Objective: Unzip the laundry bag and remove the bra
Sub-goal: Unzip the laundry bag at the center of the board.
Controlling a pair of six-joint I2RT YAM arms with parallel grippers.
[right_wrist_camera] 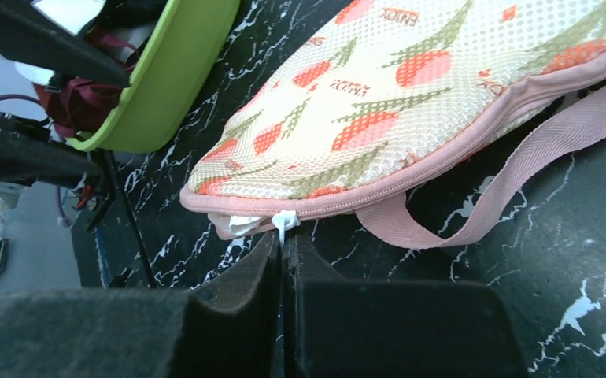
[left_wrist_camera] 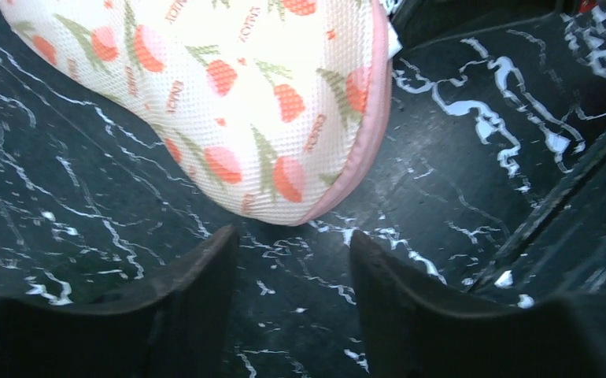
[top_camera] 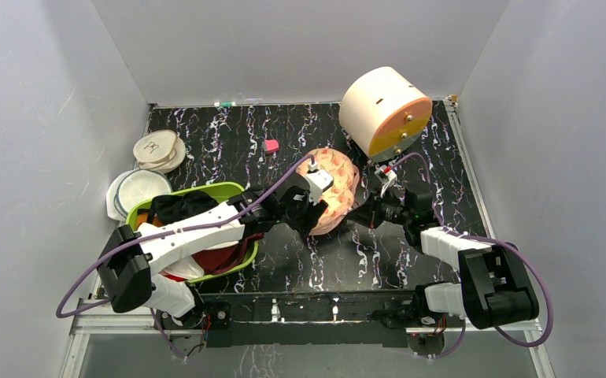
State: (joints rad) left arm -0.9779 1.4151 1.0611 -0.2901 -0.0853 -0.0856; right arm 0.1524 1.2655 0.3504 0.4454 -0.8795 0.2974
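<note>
The peach laundry bag [top_camera: 335,189] lies mid-table; it also shows in the left wrist view [left_wrist_camera: 237,102] and the right wrist view [right_wrist_camera: 410,110]. My right gripper [right_wrist_camera: 286,240] is shut on the white zipper pull [right_wrist_camera: 285,224] at the bag's pink zipper edge, near its end. A short gap beside the pull shows a bit of white fabric [right_wrist_camera: 233,225]; I cannot tell if it is lining or the bra. My left gripper [left_wrist_camera: 292,252] is open and empty, just off the bag's rounded end, over the table. In the top view the left gripper [top_camera: 309,206] is at the bag's left side and the right gripper [top_camera: 360,211] at its lower right.
A lime-green basin [top_camera: 205,194] with dark red and black garments is at the left, under my left arm. A cream drum [top_camera: 382,110] stands at the back right. White lids [top_camera: 158,148] and a bowl [top_camera: 136,189] lie far left. A small pink block [top_camera: 271,146] lies behind the bag. A pink strap [right_wrist_camera: 520,173] trails off the bag.
</note>
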